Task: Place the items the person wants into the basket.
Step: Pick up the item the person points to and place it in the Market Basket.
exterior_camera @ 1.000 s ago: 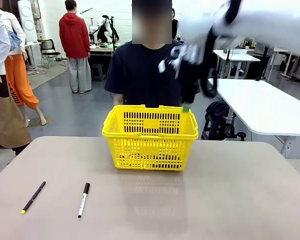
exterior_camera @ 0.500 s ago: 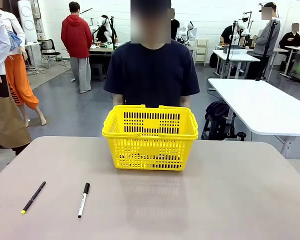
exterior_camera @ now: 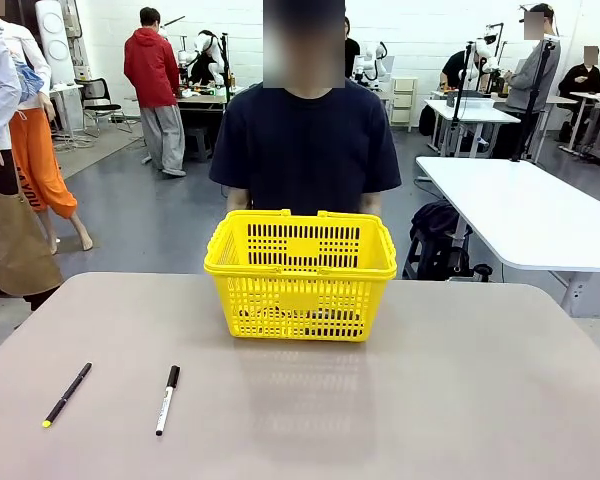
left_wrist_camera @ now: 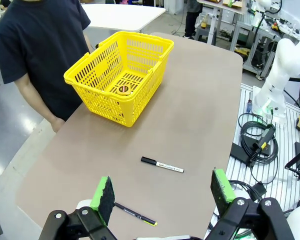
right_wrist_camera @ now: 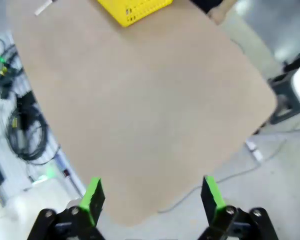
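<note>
The table (exterior_camera: 460, 400) holds a basket (exterior_camera: 300, 275), upper centre; the right arm has lifted away. Both tools, left (left_wrist_camera: 162, 192) and right (right_wrist_camera: 152, 197), gape empty, so the placing looks done.

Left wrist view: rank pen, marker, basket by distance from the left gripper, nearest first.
1. Thin black pen, just ahead of the open left gripper, between its pads.
2. Black-and-white marker, mid-table.
3. Yellow basket, far end, by the person.

The right arm that hung over the basket (exterior_camera: 300, 275) a second ago has gone away.
</note>
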Action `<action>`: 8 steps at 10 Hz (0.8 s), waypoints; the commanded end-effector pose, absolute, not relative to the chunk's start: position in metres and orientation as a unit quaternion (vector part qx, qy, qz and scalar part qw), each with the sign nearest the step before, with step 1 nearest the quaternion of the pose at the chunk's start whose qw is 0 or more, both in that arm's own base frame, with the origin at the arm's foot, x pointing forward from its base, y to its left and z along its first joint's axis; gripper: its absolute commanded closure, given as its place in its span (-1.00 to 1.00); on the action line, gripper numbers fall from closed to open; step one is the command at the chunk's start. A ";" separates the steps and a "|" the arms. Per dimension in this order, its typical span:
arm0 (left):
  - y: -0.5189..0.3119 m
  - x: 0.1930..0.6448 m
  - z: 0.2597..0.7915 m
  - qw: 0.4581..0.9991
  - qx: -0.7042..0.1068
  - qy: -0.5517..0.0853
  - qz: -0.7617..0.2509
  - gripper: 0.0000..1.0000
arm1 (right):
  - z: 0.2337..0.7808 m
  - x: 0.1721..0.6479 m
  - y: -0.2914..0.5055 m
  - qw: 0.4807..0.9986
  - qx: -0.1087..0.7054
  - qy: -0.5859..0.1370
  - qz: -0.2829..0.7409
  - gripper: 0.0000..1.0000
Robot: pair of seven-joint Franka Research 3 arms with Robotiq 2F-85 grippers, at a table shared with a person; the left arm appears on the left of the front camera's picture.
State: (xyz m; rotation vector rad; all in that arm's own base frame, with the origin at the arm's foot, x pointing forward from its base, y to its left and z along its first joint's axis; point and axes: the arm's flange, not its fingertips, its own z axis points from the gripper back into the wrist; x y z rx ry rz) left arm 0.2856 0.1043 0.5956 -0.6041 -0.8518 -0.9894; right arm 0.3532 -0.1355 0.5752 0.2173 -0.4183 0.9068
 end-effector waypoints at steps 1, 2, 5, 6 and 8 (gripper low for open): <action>0.105 0.286 0.595 0.744 -0.280 -0.397 -0.458 -1.00 | 0.564 0.364 -0.132 0.868 0.115 -0.227 0.426 -1.00; 0.105 0.286 0.595 0.744 -0.280 -0.397 -0.458 -1.00 | 0.561 0.367 -0.135 0.872 0.120 -0.226 0.417 -1.00; 0.105 0.286 0.595 0.744 -0.280 -0.397 -0.458 -1.00 | 0.561 0.362 -0.134 0.875 0.109 -0.203 0.426 -1.00; 0.105 0.286 0.595 0.744 -0.280 -0.397 -0.458 -1.00 | 0.561 0.362 -0.134 0.875 0.109 -0.203 0.426 -1.00; 0.105 0.286 0.595 0.744 -0.280 -0.397 -0.458 -1.00 | 0.560 0.364 -0.134 0.876 0.111 -0.210 0.421 -1.00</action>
